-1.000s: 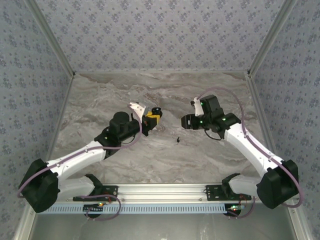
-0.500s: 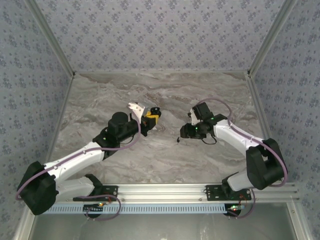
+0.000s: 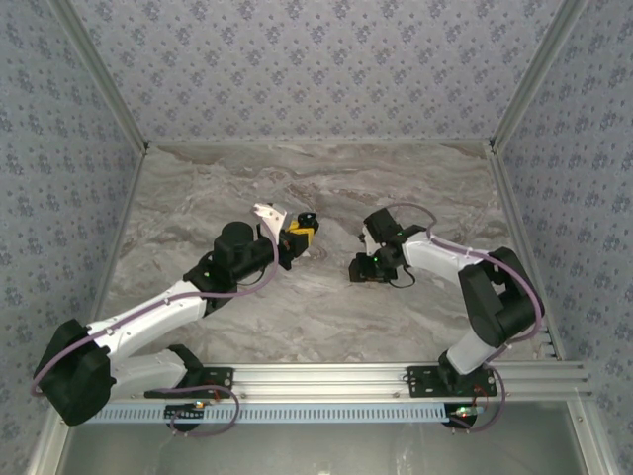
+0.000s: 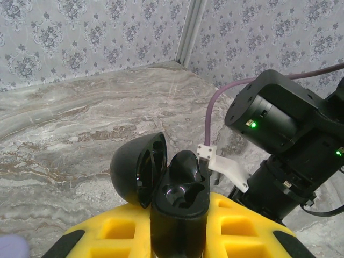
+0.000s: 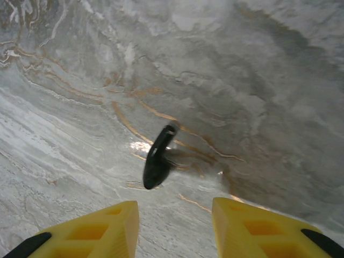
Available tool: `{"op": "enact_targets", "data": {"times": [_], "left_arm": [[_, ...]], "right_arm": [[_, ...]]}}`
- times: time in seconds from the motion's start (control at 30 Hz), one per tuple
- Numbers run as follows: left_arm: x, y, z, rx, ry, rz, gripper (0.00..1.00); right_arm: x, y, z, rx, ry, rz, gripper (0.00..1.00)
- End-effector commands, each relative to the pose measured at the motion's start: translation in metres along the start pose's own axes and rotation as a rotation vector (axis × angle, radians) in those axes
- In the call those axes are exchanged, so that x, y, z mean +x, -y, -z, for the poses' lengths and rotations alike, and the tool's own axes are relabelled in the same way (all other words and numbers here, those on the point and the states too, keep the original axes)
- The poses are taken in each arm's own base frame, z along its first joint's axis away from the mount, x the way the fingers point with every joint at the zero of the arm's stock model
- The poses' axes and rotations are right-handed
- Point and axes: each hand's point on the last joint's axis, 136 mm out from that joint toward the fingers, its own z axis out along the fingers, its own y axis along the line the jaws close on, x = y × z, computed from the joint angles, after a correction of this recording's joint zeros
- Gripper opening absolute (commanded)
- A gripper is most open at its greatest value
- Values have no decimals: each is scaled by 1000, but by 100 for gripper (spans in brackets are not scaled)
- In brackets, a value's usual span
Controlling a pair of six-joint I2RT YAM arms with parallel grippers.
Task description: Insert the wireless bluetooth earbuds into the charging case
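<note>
Black glossy charging case (image 4: 178, 200), lid open, one socket empty, sits clamped in the left gripper (image 4: 180, 239). Rightward, the right gripper (image 5: 174, 226) hovers, fingers parted, over a tiny black comma-shaped earbud (image 5: 159, 158) on the marble table (image 5: 269, 80); pickup and insertion remain.

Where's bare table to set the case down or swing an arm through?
Free table: the far strip along the back wall, the near middle ahead of the rail, the left side by the left wall. Crowded: the centre, where the left gripper holding the charging case faces the right gripper, open above an earbud.
</note>
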Motion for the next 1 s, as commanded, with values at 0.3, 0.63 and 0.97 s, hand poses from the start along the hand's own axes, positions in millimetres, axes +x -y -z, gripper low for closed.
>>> {"op": "enact_targets", "data": {"times": [0.3, 0.63, 0.97], "left_arm": [[-16, 8, 4, 20, 46, -33, 18], [-17, 8, 6, 18, 50, -40, 18], [-17, 7, 7, 9, 48, -45, 18]], "right_arm": [[-9, -13, -14, 19, -22, 14, 37], [-17, -11, -22, 80, -31, 32, 26], [-36, -2, -19, 183, -23, 98, 17]]}}
